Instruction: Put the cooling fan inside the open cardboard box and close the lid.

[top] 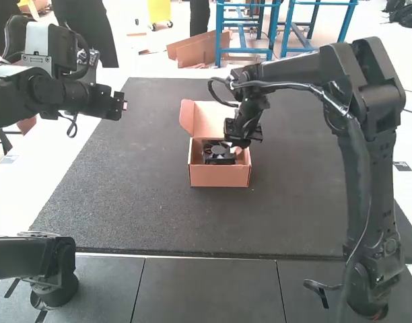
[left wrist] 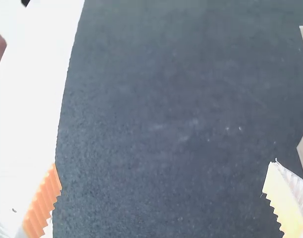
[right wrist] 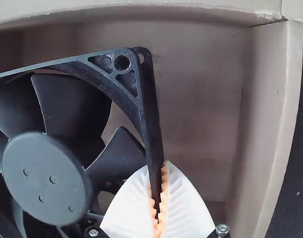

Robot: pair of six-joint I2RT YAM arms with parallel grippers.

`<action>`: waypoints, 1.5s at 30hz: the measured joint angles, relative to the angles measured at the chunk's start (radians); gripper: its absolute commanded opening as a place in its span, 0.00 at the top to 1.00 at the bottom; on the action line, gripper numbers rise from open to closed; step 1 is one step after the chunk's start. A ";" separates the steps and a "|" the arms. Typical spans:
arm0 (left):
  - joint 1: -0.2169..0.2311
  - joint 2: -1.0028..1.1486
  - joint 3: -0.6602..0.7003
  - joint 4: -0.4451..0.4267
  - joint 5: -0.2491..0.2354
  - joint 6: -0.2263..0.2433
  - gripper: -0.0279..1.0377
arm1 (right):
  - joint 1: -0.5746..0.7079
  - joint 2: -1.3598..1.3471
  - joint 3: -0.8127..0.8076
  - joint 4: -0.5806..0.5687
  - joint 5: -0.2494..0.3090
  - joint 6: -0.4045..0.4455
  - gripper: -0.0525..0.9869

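Black mat [top: 125,175] covering the table, with the open box [top: 219,176] at its middle and the lid [top: 200,120] raised at the rear. The fan [top: 218,153] sits within the box walls. The right jaws, white and ribbed, pinch its frame edge from above. The left jaws, spread wide, hang over bare mat well left of the box.
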 measured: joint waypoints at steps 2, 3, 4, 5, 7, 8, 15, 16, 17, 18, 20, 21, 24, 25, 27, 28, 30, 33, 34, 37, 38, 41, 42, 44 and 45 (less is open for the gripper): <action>0.000 0.000 0.000 0.001 0.000 0.000 0.06 | 0.000 0.010 0.000 0.019 0.008 -0.003 0.72; 0.000 0.000 0.000 0.003 0.000 0.000 0.06 | 0.000 0.013 0.001 0.024 0.010 -0.006 0.66; 0.000 0.000 0.000 0.006 0.000 0.000 0.06 | 0.000 0.014 0.005 0.023 0.011 -0.008 0.60; 0.000 0.003 0.000 0.008 0.000 0.000 0.06 | 0.000 0.014 0.014 0.022 0.011 -0.013 0.54; 0.000 0.008 0.003 0.008 0.000 0.000 0.06 | 0.000 0.014 0.046 0.017 0.010 -0.023 0.40; 0.000 0.016 0.005 0.012 0.000 0.000 0.06 | 0.000 0.014 0.069 0.008 0.008 -0.026 0.34; 0.000 0.068 0.006 0.056 0.000 0.000 0.06 | -0.007 0.014 0.249 -0.092 -0.049 -0.074 0.09; 0.000 0.079 0.006 0.066 0.000 0.000 0.06 | -0.012 0.013 0.273 -0.098 -0.056 -0.081 0.08; 0.000 0.090 0.006 0.076 0.000 0.000 0.06 | -0.018 0.011 0.291 -0.100 -0.062 -0.091 0.08; 0.000 0.101 0.006 0.087 0.000 0.000 0.06 | -0.024 0.006 0.305 -0.101 -0.066 -0.099 0.08; 0.000 0.126 0.006 0.106 0.000 0.000 0.06 | -0.043 -0.018 0.314 -0.099 -0.068 -0.117 0.08; 0.000 0.138 0.006 0.116 0.000 0.000 0.06 | -0.056 -0.035 0.313 -0.096 -0.068 -0.129 0.08; 0.000 0.171 0.006 0.148 0.000 0.000 0.06 | -0.095 -0.095 0.303 -0.043 -0.039 -0.167 0.08; 0.000 0.182 0.006 0.160 0.000 0.000 0.06 | -0.110 -0.119 0.288 -0.018 -0.027 -0.180 0.08; 0.000 0.206 0.006 0.180 0.000 0.000 0.06 | -0.140 -0.174 0.244 0.032 -0.004 -0.202 0.08; 0.000 0.217 0.007 0.189 0.000 0.000 0.06 | -0.153 -0.199 0.218 0.055 0.005 -0.214 0.08; 0.000 0.245 0.015 0.202 0.000 0.000 0.06 | -0.177 -0.245 0.160 0.098 0.022 -0.234 0.08; 0.000 0.298 0.051 0.213 -0.001 0.000 0.06 | -0.200 -0.291 0.062 0.181 0.034 -0.261 0.08; 0.000 0.315 0.066 0.217 -0.002 0.000 0.06 | -0.204 -0.301 0.029 0.217 0.037 -0.266 0.08; 0.000 0.360 0.106 0.222 -0.006 -0.001 0.06 | -0.212 -0.315 -0.059 0.305 0.038 -0.275 0.08; 0.000 0.376 0.120 0.223 -0.008 -0.001 0.06 | -0.213 -0.315 -0.079 0.322 0.038 -0.275 0.08; -0.003 0.422 0.162 0.228 -0.019 -0.001 0.06 | -0.218 -0.315 -0.125 0.369 0.036 -0.276 0.08; -0.006 0.437 0.172 0.229 -0.022 -0.001 0.06 | -0.219 -0.315 -0.132 0.383 0.032 -0.276 0.08; -0.013 0.470 0.196 0.230 -0.030 -0.001 0.06 | -0.227 -0.315 -0.140 0.433 0.023 -0.274 0.08; -0.018 0.488 0.211 0.232 -0.033 -0.001 0.06 | -0.232 -0.315 -0.140 0.460 0.017 -0.273 0.08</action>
